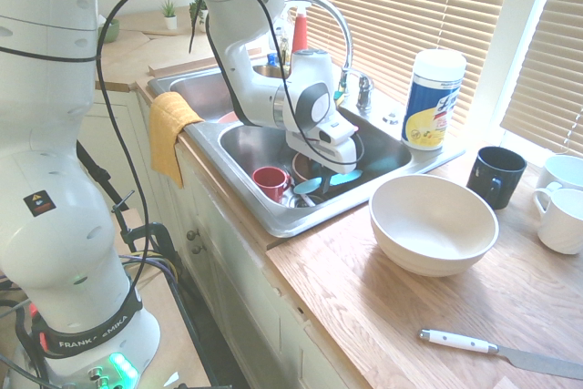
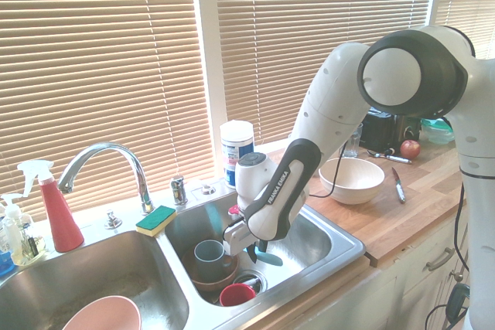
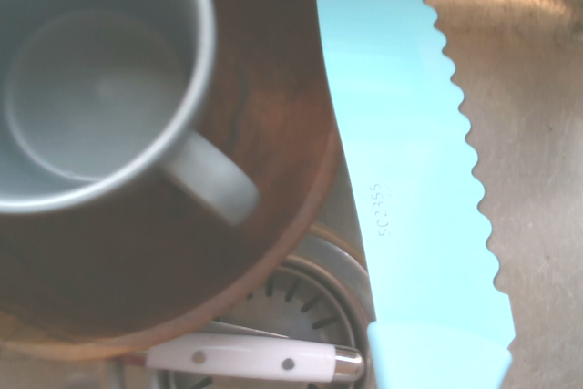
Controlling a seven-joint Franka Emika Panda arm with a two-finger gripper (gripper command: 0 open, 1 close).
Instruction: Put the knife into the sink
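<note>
The turquoise knife [image 1: 344, 178] hangs low inside the right basin of the steel sink [image 1: 250, 143], and my gripper [image 1: 326, 170] is shut on it. From the other side the gripper [image 2: 251, 249] is down in the sink [image 2: 317, 241], with the knife's [image 2: 268, 258] end poking out below it. In the wrist view the knife's serrated blade [image 3: 401, 161] runs past a grey mug [image 3: 91, 88] standing in a brown bowl [image 3: 264, 134], above the drain [image 3: 305, 293].
In the basin are a red cup [image 1: 271, 181] and a white-handled utensil [image 3: 246, 359]. On the counter stand a large white bowl [image 1: 433, 223], a white-handled metal knife [image 1: 474, 343], a dark mug [image 1: 496, 175] and a wipes canister [image 1: 434, 97]. The curved faucet [image 2: 108, 156] arches over the left basin.
</note>
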